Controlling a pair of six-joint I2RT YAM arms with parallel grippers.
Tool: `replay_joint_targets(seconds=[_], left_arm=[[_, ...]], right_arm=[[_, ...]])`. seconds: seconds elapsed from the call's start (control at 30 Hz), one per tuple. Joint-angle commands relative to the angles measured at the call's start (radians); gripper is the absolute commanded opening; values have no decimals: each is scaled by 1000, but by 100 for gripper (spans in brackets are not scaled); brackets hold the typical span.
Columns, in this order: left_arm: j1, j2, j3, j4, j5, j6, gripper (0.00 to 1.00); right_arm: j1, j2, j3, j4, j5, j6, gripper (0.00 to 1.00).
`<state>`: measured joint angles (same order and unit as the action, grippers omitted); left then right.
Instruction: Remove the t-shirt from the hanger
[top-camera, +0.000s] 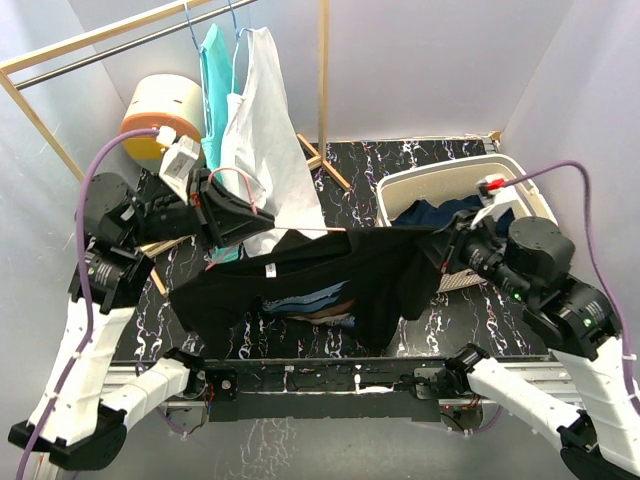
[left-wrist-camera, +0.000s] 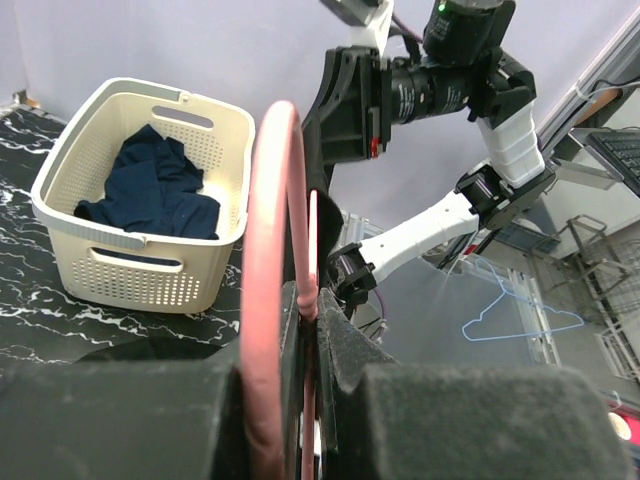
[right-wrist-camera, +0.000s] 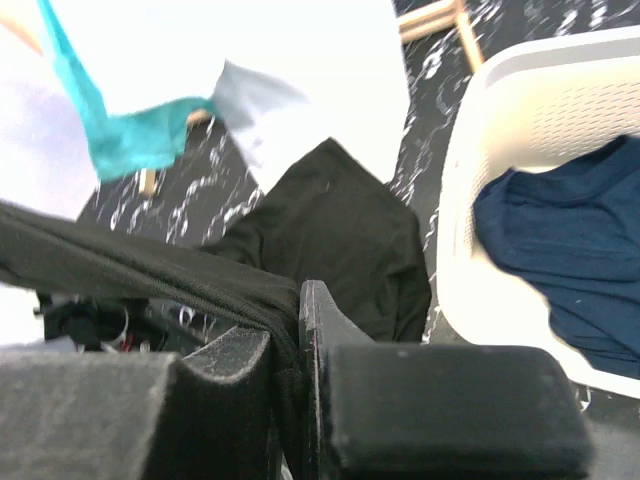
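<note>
A black t-shirt (top-camera: 300, 275) with a blue print hangs stretched between my two grippers above the table's front. A pink wire hanger (top-camera: 243, 190) is at its left end. My left gripper (top-camera: 243, 218) is shut on the pink hanger; in the left wrist view the hanger (left-wrist-camera: 268, 250) loops up from the closed jaws of this gripper (left-wrist-camera: 308, 305). My right gripper (top-camera: 443, 245) is shut on the shirt's right edge. In the right wrist view the black fabric (right-wrist-camera: 120, 262) is pinched in that gripper (right-wrist-camera: 292, 315), and the rest of the shirt (right-wrist-camera: 345, 235) hangs below.
A white laundry basket (top-camera: 425, 182) with a navy garment stands at the right rear. White (top-camera: 262, 120) and teal (top-camera: 215, 90) garments hang on blue hangers from the rail behind the left gripper. A wooden post (top-camera: 323, 70) and an orange-and-cream drum (top-camera: 160, 115) stand at the back.
</note>
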<state>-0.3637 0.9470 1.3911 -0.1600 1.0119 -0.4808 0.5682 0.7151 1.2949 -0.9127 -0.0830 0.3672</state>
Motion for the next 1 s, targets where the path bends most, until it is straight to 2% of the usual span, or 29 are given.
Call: replay_joint_targets(seconds=[0.0, 0.23, 0.5, 0.73, 0.8, 0.9, 0.97], left_arm=[[2, -91, -6, -142, -28, 73, 0], [2, -196, -59, -188, -16, 77, 0], [2, -233, 17, -219, -31, 68, 0], [1, -239, 20, -309, -104, 124, 0], [2, -240, 12, -310, -109, 125, 0], [2, -234, 9, -299, -119, 122, 0], [2, -224, 9, -282, -121, 111, 0]], right_arm=[[-1, -54, 104, 42, 319, 72, 8], [-1, -89, 120, 25, 560, 133, 8], [0, -37, 55, -26, 608, 165, 8], [2, -81, 84, -124, 788, 224, 8], [8, -93, 88, -125, 783, 221, 8], [15, -82, 79, -109, 697, 192, 8], [15, -78, 52, -34, 526, 113, 8]])
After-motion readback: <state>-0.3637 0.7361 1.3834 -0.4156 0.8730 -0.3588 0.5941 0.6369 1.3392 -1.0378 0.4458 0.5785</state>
